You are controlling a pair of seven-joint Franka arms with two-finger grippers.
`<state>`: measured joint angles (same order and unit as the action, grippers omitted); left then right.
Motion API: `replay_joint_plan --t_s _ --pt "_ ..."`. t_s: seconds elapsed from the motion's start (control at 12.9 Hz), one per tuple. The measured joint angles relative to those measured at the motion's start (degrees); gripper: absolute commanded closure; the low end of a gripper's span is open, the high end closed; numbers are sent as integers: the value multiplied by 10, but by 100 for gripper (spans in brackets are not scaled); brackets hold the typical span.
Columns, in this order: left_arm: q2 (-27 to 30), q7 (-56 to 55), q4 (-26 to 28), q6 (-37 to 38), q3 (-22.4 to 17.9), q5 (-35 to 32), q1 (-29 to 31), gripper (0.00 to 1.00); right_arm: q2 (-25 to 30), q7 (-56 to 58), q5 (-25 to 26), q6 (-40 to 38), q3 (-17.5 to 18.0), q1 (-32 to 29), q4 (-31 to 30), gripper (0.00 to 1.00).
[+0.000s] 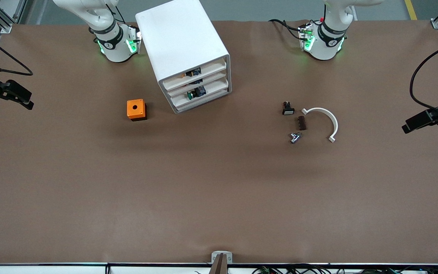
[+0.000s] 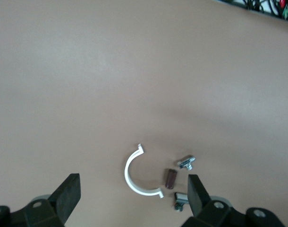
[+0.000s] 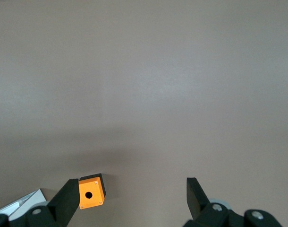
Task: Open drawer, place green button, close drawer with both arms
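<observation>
The white cabinet [image 1: 181, 38] stands near the robot bases, and all its drawers sit flush. The green-capped button [image 1: 191, 95] shows in the front gap of the drawer [image 1: 213, 90], the third one down. My right gripper [image 1: 28, 102] hangs high over the right arm's end of the table, open and empty; its wrist view shows the open gripper [image 3: 132, 185] far above the orange cube [image 3: 91, 193]. Over the left arm's end hangs my left gripper [image 1: 407, 127], also open and empty. Its wrist view shows the gripper [image 2: 133, 182] high above a white half ring [image 2: 134, 177].
The orange cube [image 1: 136, 109] sits beside the cabinet toward the right arm's end. Toward the left arm's end lie a black button with a white cap [image 1: 288, 109], a brown block [image 1: 302, 123], a metal piece [image 1: 295, 137] and the white half ring [image 1: 327, 118].
</observation>
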<state>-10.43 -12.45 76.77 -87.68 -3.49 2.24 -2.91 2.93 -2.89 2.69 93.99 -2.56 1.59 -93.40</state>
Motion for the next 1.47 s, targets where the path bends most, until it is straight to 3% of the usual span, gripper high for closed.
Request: replay_joint_plan --t_s 0.08,0.31,0.54,1.47 --pt "19 14 25 -2 8 0 12 0 0 0 0 0 0 0 0 0" --pt "83 40 103 -21 86 -7 79 0 0 0 0 0 0 0 0 0" --pt "118 42 141 -26 102 -11 82 0 0 0 0 0 0 0 0 0" --pt "132 55 149 9 124 -11 83 0 0 0 0 0 -1 -5 0 0"
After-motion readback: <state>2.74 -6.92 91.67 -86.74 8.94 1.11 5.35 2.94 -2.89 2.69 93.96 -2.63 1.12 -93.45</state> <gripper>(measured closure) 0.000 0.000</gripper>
